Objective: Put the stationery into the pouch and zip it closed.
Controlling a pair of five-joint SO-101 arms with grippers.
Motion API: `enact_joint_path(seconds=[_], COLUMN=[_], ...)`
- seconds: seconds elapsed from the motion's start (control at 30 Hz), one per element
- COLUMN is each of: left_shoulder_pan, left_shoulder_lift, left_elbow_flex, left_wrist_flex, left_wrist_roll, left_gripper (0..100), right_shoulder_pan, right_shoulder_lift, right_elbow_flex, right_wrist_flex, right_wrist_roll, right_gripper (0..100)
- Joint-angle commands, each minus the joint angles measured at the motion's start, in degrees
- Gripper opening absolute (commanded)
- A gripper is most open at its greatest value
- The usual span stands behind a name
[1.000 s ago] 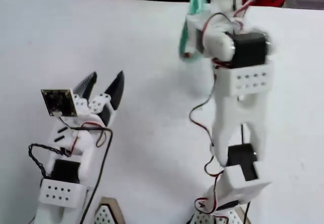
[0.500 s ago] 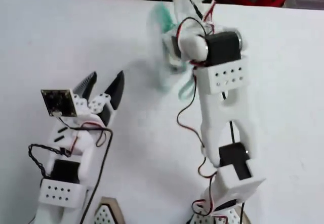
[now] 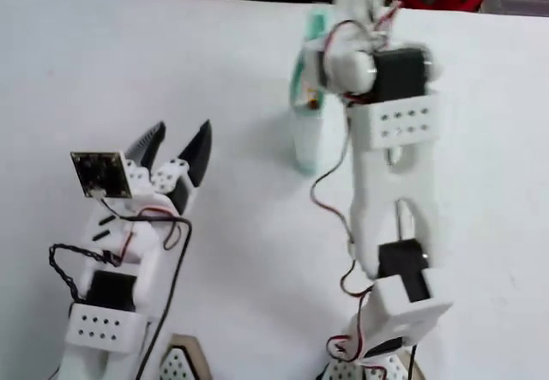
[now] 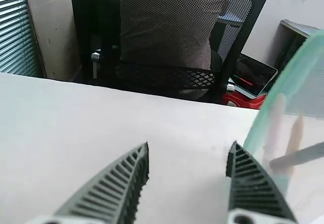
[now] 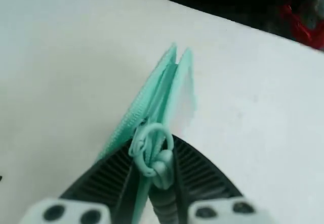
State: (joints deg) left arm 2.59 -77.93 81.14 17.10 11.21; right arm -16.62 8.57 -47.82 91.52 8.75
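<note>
Swinging back toward the table's far edge, the right gripper (image 5: 152, 171) clamps the mint pouch (image 3: 307, 110) at its zipper end, dangling it over the white table (image 3: 129, 63). What look like pens (image 4: 277, 128) show inside. The left gripper (image 4: 187, 155) sits spread open nearby.

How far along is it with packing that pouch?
Done, it seems: pens show inside the pouch. In hand: the right gripper is shut on the pouch at its zip pull. To do: maybe zipping; I cannot tell whether the zip is fully closed. The left gripper is open.
</note>
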Motion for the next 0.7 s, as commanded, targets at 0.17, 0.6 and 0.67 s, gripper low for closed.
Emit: enact_joint_path(seconds=[0.17,0.6,0.67], left_shoulder_pan=[0.1,0.2,0.2], left_shoulder_lift=[-0.7,-0.7,-0.7], left_elbow_flex=[-0.4,-0.4,-0.4], left_wrist_flex=[-1.4,-1.4,-1.4], left_wrist_roll=[-0.7,-0.7,-0.7], left_gripper=[25,25,25], right_shoulder_pan=[-6.9,31.1,30.9], right_shoulder_lift=[-2.2,-2.2,-2.3], right_elbow_flex=[-0.6,-0.6,-0.7], right_wrist_flex=[6.1,-1.8,-1.5], right_wrist_roll=[15.6,-41.0,-39.7], right_gripper=[1.9,1.9,1.9])
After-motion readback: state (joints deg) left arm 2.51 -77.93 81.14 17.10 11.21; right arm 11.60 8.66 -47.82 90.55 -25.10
